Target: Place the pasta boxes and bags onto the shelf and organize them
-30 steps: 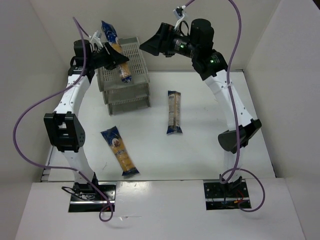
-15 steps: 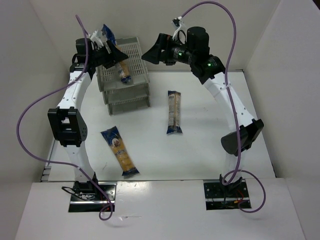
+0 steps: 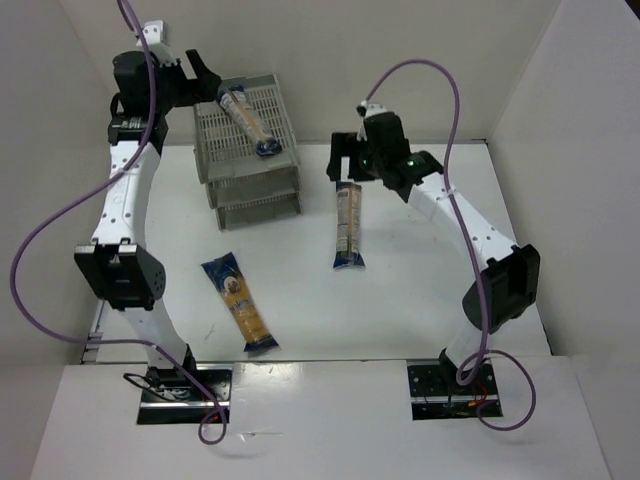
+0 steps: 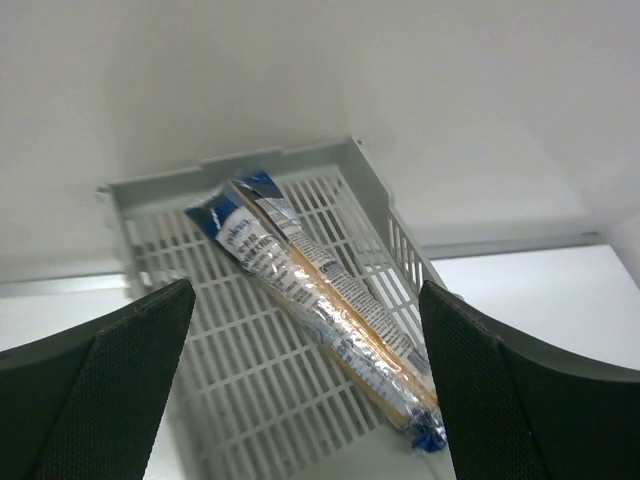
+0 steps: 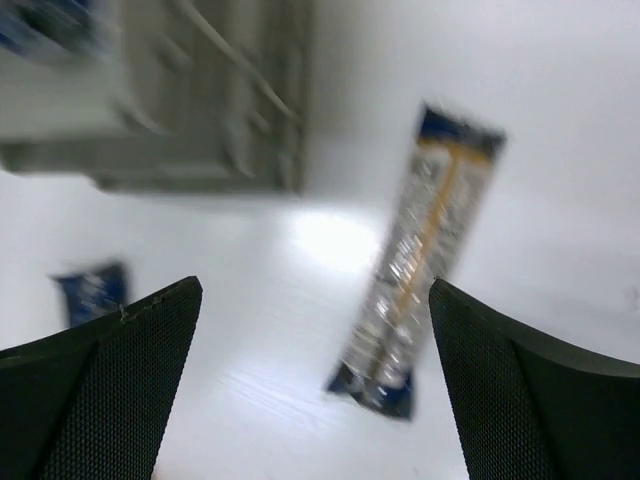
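One pasta bag (image 3: 250, 119) (image 4: 322, 300), blue-ended with a yellow-orange middle, lies diagonally in the top tray of the grey shelf (image 3: 232, 160) (image 4: 215, 400). My left gripper (image 3: 204, 76) (image 4: 305, 290) is open behind and above it, and nothing sits between its fingers. A paler bag (image 3: 347, 226) (image 5: 425, 250) lies on the table right of the shelf. My right gripper (image 3: 344, 166) (image 5: 315, 290) hovers open over that bag's far end. Another bag (image 3: 240, 302) (image 5: 90, 290) lies on the table in front of the shelf.
White walls enclose the table at the back and both sides. The shelf's two lower trays (image 3: 258, 205) stick out toward the front. Purple cables (image 3: 60, 215) loop off both arms. The right wrist view is blurred by motion.
My left gripper opened and let go of the bag, which now rests in the top tray, and the arm drew back left. My right arm swung down toward the paler bag.
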Robot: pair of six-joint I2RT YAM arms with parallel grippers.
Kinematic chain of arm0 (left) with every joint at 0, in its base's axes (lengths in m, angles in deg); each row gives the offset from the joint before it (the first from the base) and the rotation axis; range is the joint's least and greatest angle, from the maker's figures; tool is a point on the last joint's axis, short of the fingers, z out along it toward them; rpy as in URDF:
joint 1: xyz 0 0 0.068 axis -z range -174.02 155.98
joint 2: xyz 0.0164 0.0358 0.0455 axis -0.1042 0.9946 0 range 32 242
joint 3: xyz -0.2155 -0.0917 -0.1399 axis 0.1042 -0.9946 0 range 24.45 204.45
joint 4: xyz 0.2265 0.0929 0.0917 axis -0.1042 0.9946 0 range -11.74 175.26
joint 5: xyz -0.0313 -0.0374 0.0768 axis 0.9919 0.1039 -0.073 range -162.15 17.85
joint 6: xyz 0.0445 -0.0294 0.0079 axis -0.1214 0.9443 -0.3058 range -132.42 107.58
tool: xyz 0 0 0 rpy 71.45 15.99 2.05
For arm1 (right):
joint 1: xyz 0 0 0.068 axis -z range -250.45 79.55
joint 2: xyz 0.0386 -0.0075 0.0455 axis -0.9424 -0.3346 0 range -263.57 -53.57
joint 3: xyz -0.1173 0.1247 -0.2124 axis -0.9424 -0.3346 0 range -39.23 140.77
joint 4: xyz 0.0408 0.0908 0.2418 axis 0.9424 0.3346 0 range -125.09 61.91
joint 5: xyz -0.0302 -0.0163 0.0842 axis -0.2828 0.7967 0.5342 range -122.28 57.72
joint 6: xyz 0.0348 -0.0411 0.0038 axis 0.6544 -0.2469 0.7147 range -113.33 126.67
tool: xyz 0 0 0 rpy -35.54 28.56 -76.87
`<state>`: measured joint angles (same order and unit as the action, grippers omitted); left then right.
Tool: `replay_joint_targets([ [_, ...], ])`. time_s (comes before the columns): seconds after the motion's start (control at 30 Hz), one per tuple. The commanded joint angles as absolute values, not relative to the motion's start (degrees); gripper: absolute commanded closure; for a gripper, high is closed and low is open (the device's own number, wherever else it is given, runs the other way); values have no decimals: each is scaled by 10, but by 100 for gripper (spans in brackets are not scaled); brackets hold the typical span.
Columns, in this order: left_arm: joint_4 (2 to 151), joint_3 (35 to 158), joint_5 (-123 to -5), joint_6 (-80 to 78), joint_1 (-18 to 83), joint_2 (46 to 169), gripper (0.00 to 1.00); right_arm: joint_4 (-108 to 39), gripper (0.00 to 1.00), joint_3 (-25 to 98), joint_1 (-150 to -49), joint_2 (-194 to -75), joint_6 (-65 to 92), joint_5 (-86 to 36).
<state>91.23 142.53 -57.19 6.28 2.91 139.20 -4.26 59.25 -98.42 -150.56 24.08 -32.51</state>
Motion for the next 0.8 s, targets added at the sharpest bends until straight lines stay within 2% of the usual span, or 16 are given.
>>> replay_joint_targets([
  [0.0, 900, 1395, -628, -32, 30, 1285, 0, -22, 0, 491, -983, -1474, 206, -408],
  [0.2, 949, 1214, -654, -57, 30, 1136, 0, -54, 0, 380, -1027, -1499, 180, -455],
  [0.37, 946, 1054, -671, -13, 14, 1036, 0, -73, 0, 386, -1040, -1558, 197, -449],
  [0.5, 941, 984, -632, 16, -14, 1001, 0, -95, 0, 421, -1040, -1647, 197, -490],
  [0.67, 946, 938, -632, 10, -33, 967, 0, -108, 0, 422, -1040, -1698, 210, -567],
  [0.77, 946, 914, -638, 10, -49, 954, 0, -114, 0, 422, -1035, -1720, 210, -547],
])
